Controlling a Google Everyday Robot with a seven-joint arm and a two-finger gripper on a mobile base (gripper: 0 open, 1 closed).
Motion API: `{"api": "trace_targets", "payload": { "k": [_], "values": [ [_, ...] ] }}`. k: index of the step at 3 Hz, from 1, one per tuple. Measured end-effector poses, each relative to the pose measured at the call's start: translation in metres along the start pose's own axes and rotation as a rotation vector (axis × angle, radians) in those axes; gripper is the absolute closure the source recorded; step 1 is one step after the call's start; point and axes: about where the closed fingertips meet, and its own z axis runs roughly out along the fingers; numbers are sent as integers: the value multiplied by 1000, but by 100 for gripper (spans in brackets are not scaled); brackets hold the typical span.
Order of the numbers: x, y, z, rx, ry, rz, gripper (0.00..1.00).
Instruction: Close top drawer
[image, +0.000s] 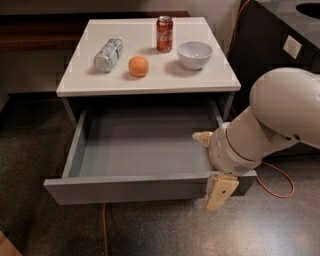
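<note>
We judge the wide grey handle-less top drawer rigid and free-sliding, best pushed at its flat front, where the beige two-finger gripper, lower right, sits with fingers spread.

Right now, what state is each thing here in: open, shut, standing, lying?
top drawer: pulled open, nothing visible inside
gripper: open, at the drawer's front right corner, one finger inside, one outside the front panel
soda can: upright on the tabletop
bottle: lying on its side
bowl: upright
orange: whole, resting on the tabletop
</note>
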Motion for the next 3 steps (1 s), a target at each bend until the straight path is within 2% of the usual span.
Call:
{"api": "trace_targets", "payload": {
  "k": [1, 3],
  "values": [
    [-6, 9, 15, -36, -20, -15, 13],
    [-17, 19, 64, -117, -90, -35, 60]
  ]
}}
